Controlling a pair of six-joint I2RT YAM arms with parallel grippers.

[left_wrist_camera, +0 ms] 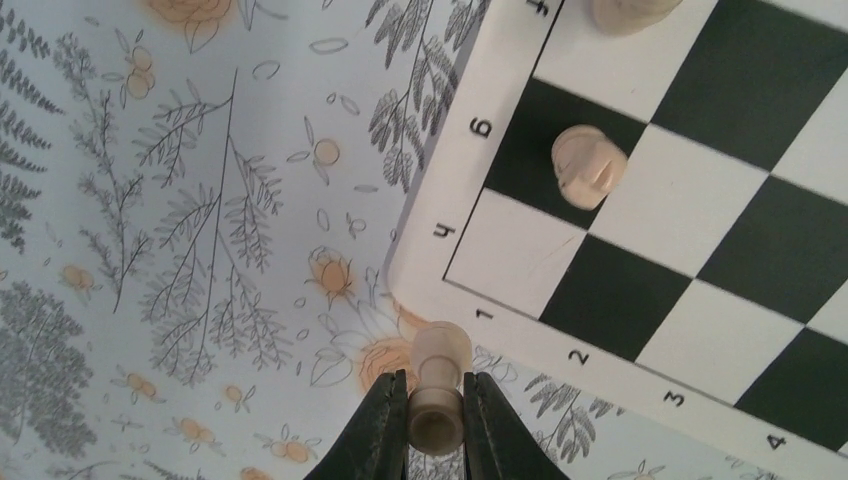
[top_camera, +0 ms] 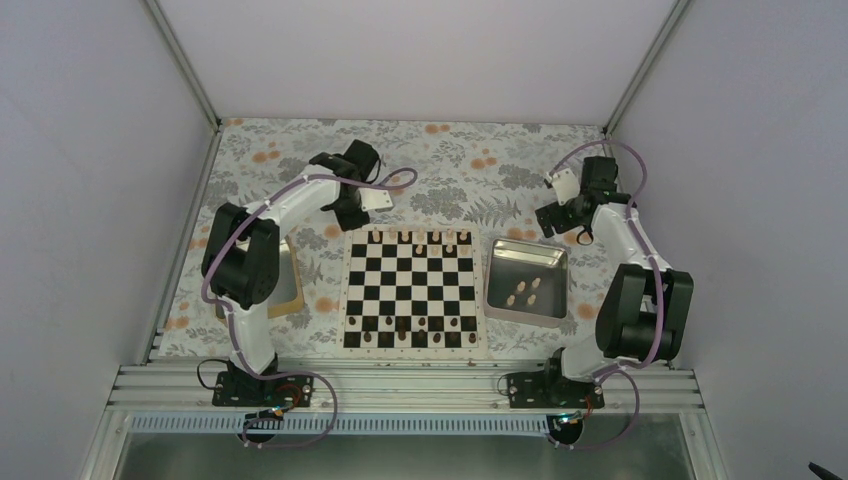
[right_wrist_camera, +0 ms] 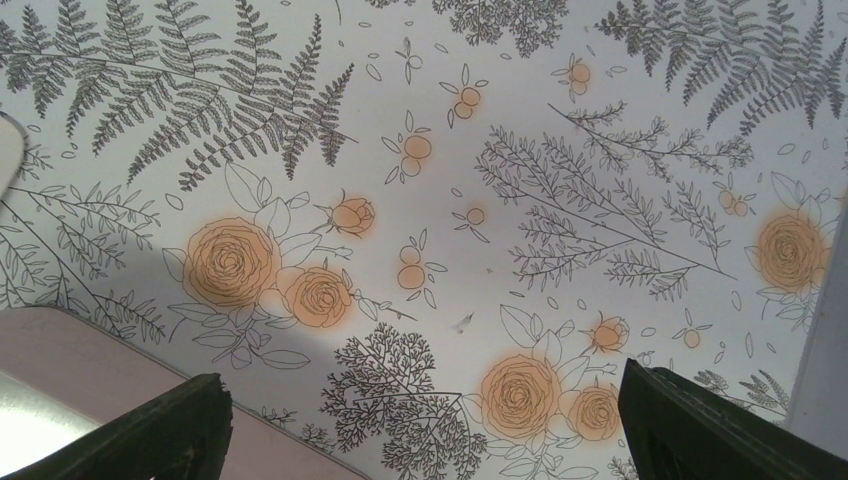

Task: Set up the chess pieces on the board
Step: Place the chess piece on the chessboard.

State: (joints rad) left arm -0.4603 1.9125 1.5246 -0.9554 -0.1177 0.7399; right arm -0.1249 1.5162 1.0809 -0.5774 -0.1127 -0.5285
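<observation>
The board (top_camera: 410, 285) lies in the middle of the table. Several pale chess pieces (top_camera: 420, 238) stand along its far row, and dark chessmen (top_camera: 410, 328) fill the near rows. My left gripper (left_wrist_camera: 436, 385) is shut on one pale chess piece (left_wrist_camera: 441, 350), held above the flowered cloth just off the board's corner (left_wrist_camera: 425, 290). On a black square close to that corner stands another pale piece (left_wrist_camera: 588, 166). In the top view the left gripper (top_camera: 352, 214) hangs at the board's far left corner. My right gripper (right_wrist_camera: 430, 440) is open and empty over the cloth, beyond the right tray.
A steel tray (top_camera: 540, 258) right of the board holds several pale pieces (top_camera: 525, 290); its rim (right_wrist_camera: 60, 380) shows at the right wrist view's lower left. A second tray (top_camera: 293, 275) lies left of the board, partly under the left arm. Walls close in on three sides.
</observation>
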